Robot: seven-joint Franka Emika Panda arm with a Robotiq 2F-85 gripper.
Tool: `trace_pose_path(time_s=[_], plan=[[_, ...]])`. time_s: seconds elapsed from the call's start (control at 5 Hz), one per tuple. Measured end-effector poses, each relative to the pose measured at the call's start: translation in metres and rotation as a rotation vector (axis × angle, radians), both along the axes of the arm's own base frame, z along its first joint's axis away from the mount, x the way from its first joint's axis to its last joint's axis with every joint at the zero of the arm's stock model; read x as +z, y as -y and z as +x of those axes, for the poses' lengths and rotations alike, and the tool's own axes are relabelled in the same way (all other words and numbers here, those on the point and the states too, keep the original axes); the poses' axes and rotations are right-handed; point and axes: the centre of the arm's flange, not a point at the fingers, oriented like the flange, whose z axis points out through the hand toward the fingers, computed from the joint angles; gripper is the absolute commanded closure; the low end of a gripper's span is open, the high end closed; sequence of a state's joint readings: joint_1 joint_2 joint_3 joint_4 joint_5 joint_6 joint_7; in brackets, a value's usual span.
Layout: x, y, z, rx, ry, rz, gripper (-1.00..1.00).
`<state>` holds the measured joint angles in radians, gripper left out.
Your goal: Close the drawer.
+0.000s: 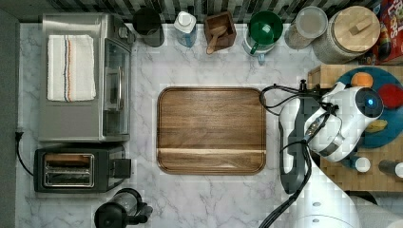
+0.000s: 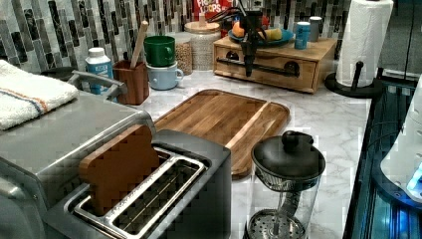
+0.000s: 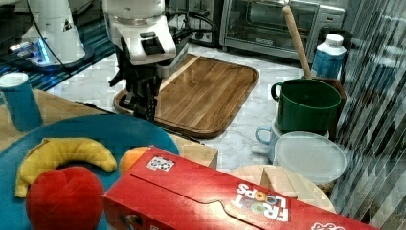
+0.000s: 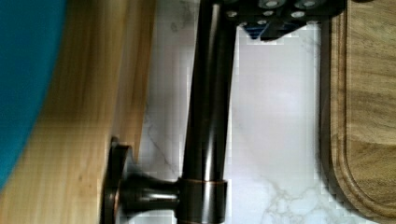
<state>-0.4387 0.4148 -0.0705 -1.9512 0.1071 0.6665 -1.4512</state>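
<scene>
The drawer (image 2: pixel 266 63), at the top view's three o'clock under the blue plate (image 2: pixel 259 36), looks pushed nearly flush, so closing seems almost done; the end effector (image 2: pixel 249 62) sits at its dark bar handle (image 4: pixel 208 116), grip state unclear.

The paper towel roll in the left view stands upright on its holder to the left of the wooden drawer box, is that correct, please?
Not quite: the paper towel roll does stand upright on its holder, but the left view shows it to the right of the wooden drawer box, not the left.
</scene>
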Motion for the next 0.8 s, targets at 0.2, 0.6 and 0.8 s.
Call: trace_pose_path(time_s=[0.2, 0.6, 0.8], plan=[[-0.0001, 0.0001, -0.0001, 0.0, 0.0, 0.0, 1.0], [0.0, -0.0016, 0.0013, 0.017, -0.006, -0.009, 1.0], [-0.0001, -0.0015, 0.0012, 0.017, -0.006, -0.009, 1.0]])
